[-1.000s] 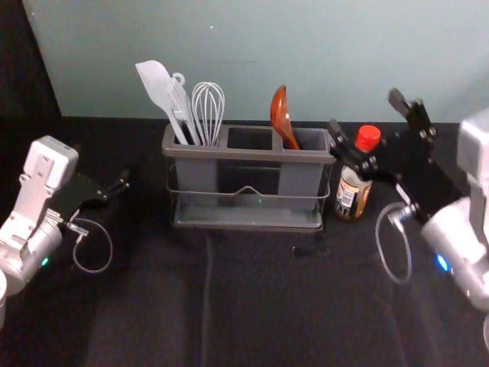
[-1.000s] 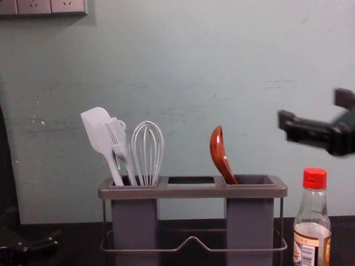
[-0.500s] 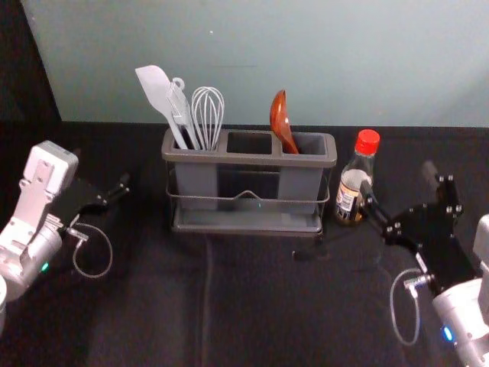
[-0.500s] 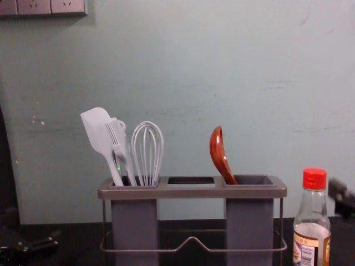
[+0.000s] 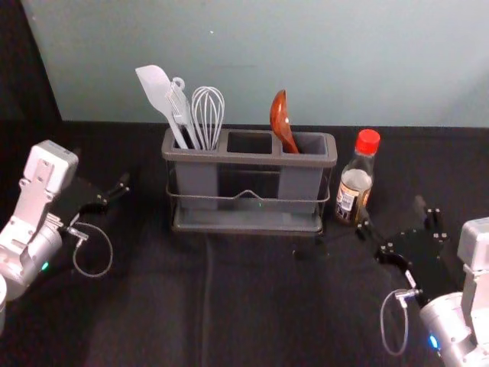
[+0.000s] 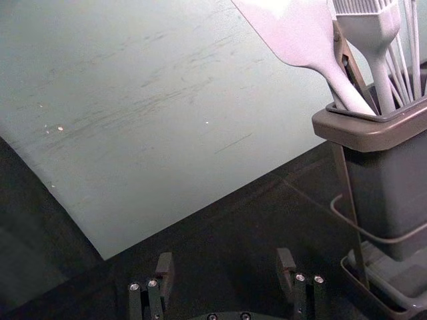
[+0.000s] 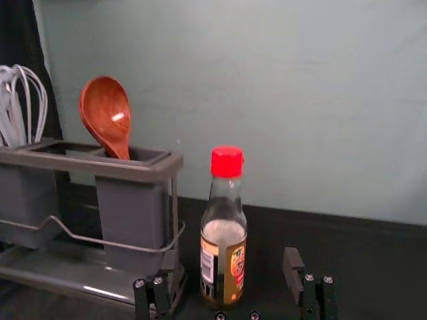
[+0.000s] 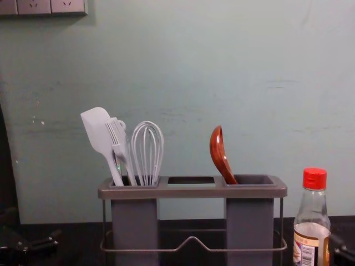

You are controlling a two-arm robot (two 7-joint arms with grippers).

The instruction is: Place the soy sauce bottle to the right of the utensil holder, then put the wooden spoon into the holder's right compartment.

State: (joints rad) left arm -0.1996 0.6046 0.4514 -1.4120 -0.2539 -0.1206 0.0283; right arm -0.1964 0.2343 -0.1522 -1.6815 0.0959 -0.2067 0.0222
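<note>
Its jaws spread wide and holding nothing, the right gripper (image 5: 390, 208) has drawn back to near the red-capped glass soy sauce bottle (image 5: 355, 182), upright just right of the grey utensil holder (image 5: 250, 158) by the black-covered table (image 5: 267, 306)'s far edge. The reddish-brown wooden spoon (image 5: 280, 122) leans in the right compartment (image 5: 298, 180), suggesting both placements are complete. The left gripper (image 6: 224, 256) idles at left, jaws wide, empty.

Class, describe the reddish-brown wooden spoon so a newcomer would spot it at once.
Find the long grey utensil holder. In its right compartment, the spoon leans alone, bowl up. Unlike the white flat spatula, white bristled brush and white looped whisk at left, it is reddish-brown.
</note>
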